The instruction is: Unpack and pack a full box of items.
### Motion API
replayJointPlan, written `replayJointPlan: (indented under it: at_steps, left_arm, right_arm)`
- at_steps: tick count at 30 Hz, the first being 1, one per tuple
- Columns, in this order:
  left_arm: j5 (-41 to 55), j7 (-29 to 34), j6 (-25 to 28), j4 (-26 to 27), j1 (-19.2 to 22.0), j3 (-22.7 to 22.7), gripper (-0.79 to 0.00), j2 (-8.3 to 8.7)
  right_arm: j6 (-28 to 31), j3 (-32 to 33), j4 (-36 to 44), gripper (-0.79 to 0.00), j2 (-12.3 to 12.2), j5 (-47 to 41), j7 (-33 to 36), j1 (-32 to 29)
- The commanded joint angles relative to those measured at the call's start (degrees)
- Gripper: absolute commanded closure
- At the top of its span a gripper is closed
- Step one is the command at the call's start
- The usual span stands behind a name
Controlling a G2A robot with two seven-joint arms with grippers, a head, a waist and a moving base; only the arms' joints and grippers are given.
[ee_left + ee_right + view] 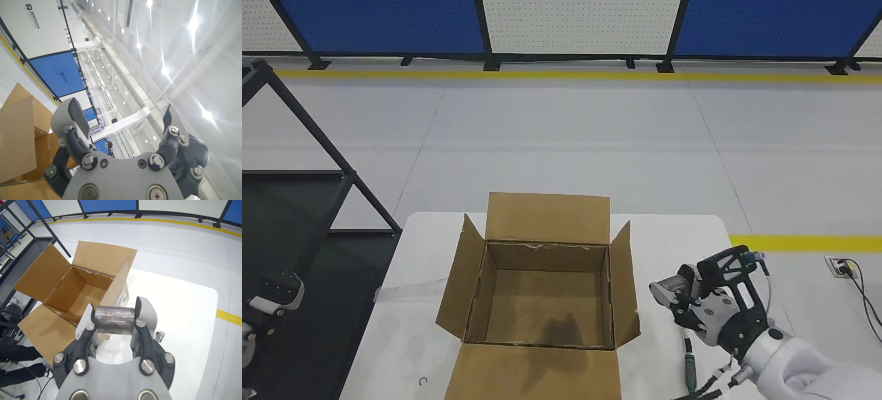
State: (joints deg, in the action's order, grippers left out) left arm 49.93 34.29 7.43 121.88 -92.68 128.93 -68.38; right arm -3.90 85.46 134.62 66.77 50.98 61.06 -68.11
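Observation:
An open cardboard box (542,300) stands in the middle of the white table (662,240), flaps spread, its inside bare (79,292). My right gripper (114,315) hangs above the table just right of the box (56,279), shut on a dull grey metal cylinder (114,321) held crosswise between its fingers. In the top view that gripper (682,292) sits beside the box's right flap. My left gripper (122,117) points up toward the ceiling, open, nothing between its pads (78,113). The box's flap (17,132) is beside it.
A small shiny metal socket (160,336) lies on the table near my right gripper. A green-handled tool (690,368) lies at the table's front right. A black metal rack (292,190) stands left of the table. A person's dark trouser legs (17,351) show beside the table.

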Motion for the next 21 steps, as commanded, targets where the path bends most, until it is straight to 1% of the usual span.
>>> replayJointPlan:
  at_steps: [1, 13, 15, 17, 21]
  left_arm:
    - [0.00, 0.00, 0.00, 0.00, 0.00, 0.00, -0.785, 0.00]
    - [0.00, 0.00, 0.00, 0.00, 0.00, 0.00, -0.785, 0.00]
    - [0.00, 0.00, 0.00, 0.00, 0.00, 0.00, -0.785, 0.00]
    - [0.00, 0.00, 0.00, 0.00, 0.00, 0.00, -0.785, 0.00]
    - [0.00, 0.00, 0.00, 0.00, 0.00, 0.00, -0.785, 0.00]
  right_arm:
    - [-0.21, -0.40, 0.03, 0.000, 0.00, 0.36, 0.49, 0.45]
    - [-0.13, -0.48, -0.02, 0.000, 0.01, 0.20, 0.04, 0.33]
    - [2.14, -2.31, -0.29, 0.000, 0.03, 0.51, -2.62, 0.09]
    - [4.74, -5.84, -0.06, 0.000, 0.14, 1.65, -5.15, 1.50]
    - [6.16, -15.10, -2.17, 0.000, 0.73, 6.85, -5.91, 7.83]
